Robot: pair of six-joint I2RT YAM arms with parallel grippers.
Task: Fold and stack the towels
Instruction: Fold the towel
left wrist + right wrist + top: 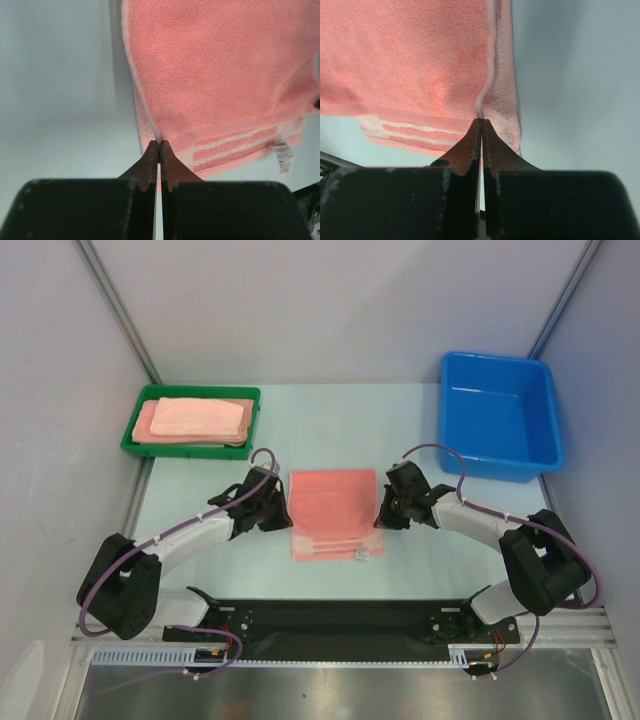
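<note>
A salmon-pink towel (333,508) lies flat in the middle of the table, its upper layer folded back so the striped hem and a white label (283,159) show at the near end. My left gripper (282,512) is at the towel's left edge and is shut, pinching the towel (225,75) edge between its tips (159,144). My right gripper (382,512) is at the right edge, also shut, with the towel (410,60) edge puckered at its tips (482,121). Folded peach towels (195,418) are stacked in a green tray.
The green tray (190,392) stands at the back left. A blue bin (545,455), with nothing visible inside, stands at the back right. Walls close in the table on the left, back and right. Both arm bases sit at the near edge.
</note>
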